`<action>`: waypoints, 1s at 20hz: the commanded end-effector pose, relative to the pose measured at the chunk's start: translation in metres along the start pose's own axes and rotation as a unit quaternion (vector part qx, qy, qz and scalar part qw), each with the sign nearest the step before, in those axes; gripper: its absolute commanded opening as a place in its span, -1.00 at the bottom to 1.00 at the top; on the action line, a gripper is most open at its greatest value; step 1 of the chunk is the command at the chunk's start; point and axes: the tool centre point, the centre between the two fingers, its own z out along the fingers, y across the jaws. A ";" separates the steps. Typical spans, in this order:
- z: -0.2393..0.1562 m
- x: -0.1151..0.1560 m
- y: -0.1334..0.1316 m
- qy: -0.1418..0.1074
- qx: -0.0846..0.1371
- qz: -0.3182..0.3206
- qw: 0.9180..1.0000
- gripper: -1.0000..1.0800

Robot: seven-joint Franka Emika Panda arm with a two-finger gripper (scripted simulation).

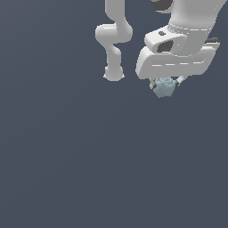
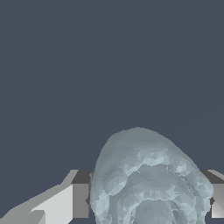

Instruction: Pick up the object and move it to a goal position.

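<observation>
- Dark slate-grey ground (image 1: 67,169) fills both views, plain and unmarked.
- Two white arm (image 1: 114,40) parts reach in from the top of the exterior view.
- One gripper (image 1: 167,83) hangs below the white hand, its two fingers (image 2: 72,201) clamped on either side of the object.
- One object (image 1: 164,87), a bumpy pale blue-grey lump, sits between those fingers.
</observation>
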 end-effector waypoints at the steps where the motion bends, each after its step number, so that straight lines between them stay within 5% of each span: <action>1: -0.023 0.002 -0.008 -0.001 0.000 0.000 1.000 -1.00; 20: -0.095 0.012 -0.036 -0.001 0.000 0.001 1.000 -1.00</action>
